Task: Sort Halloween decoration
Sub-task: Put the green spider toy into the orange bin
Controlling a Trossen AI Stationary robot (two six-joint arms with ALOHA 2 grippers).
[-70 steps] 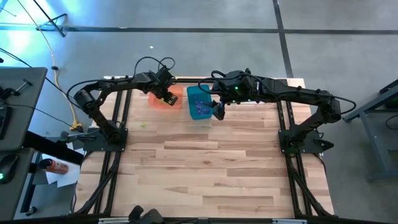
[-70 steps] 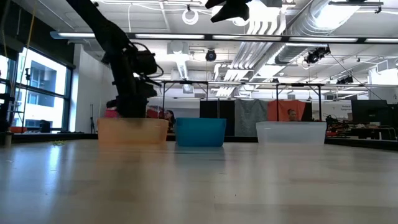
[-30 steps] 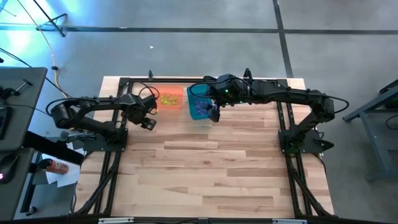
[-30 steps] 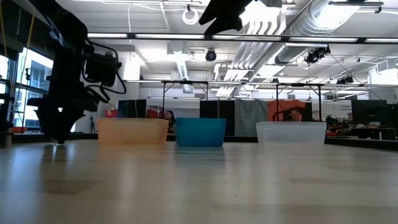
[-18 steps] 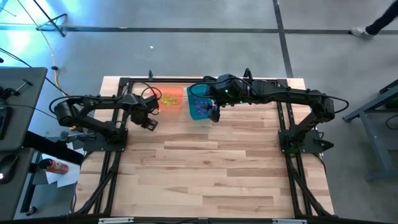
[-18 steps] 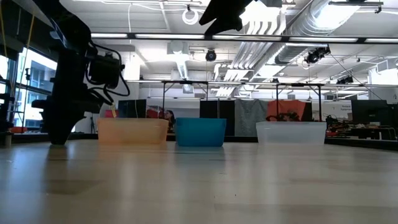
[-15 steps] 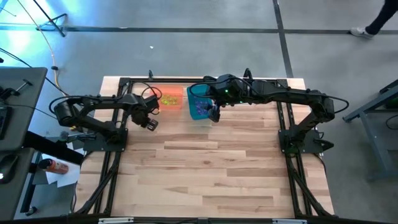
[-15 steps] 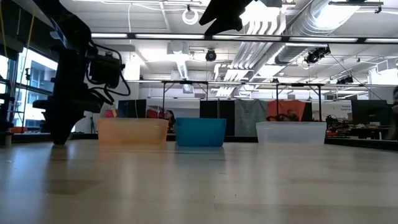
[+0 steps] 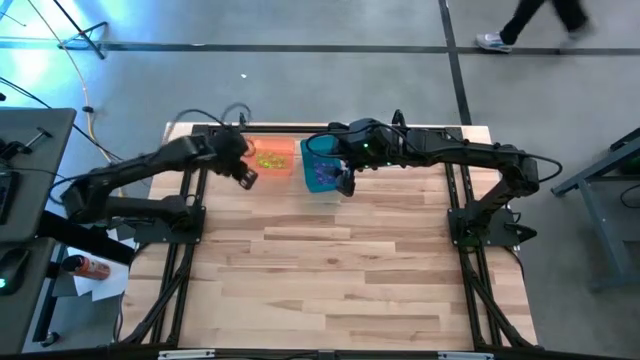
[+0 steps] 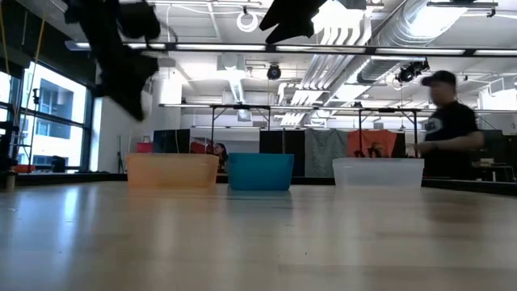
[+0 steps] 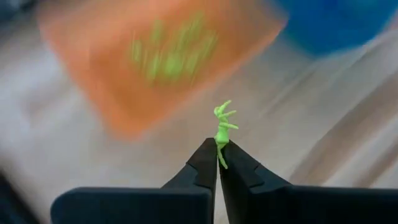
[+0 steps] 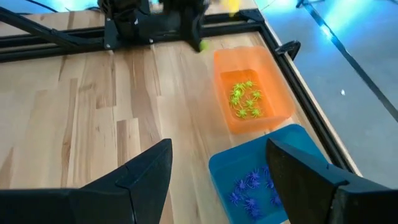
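Green spider (image 11: 222, 132) in left tool (image 11: 218, 163) (near orange bin (image 11: 112, 81))

A: What supports the work area?

B: We see a light wooden plank table (image 9: 330, 260) framed by black metal rails.

A: What rests directly on it?

B: We count three bins in a row along the far edge. A translucent orange plastic bin (image 9: 270, 160) sits beside a teal plastic bin (image 9: 318, 170), close but apart in the low view. A clear plastic bin (image 10: 378, 172) stands well apart from the teal one.
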